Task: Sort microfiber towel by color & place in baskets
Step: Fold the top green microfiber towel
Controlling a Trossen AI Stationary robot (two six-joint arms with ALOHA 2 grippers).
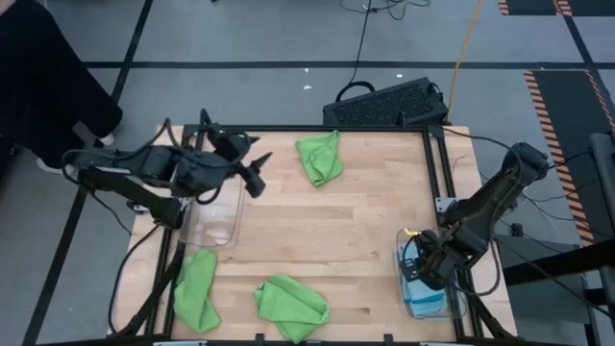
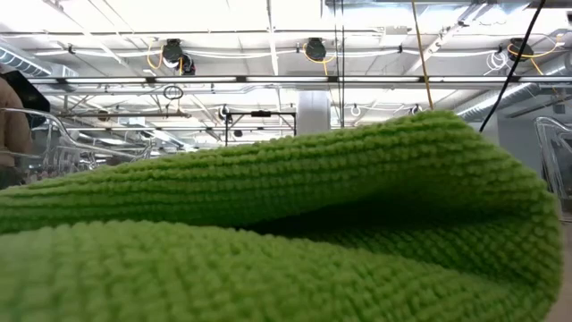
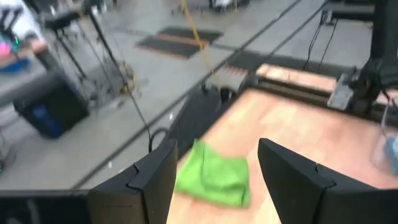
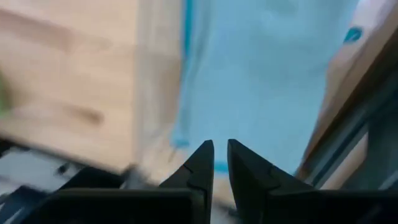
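Filling the low view almost edge to edge is a lime green towel lying right against that camera; ceiling beams, ducts and lights show above it.

Right tool is over the clear basket at the worktop's right front corner, hard against the frame rail. Its wrist view shows the fingers nearly touching, just a thin slit between them, nothing gripped, with light blue towel directly below inside the basket. Very little side room there: basket wall on one side, worktop edge on the other.

Left tool hangs above the left rear of the worktop, fingers part open and empty; its wrist view frames the green towel at the rear edge between the fingers. The second clear basket sits under that arm near the left edge; contents can't be told.

Two more green towels lie along the front edge: one at front left, one front centre. The centre of the worktop is open wood.

The high and left wrist views show the black perforated crate on the floor just beyond the rear edge.
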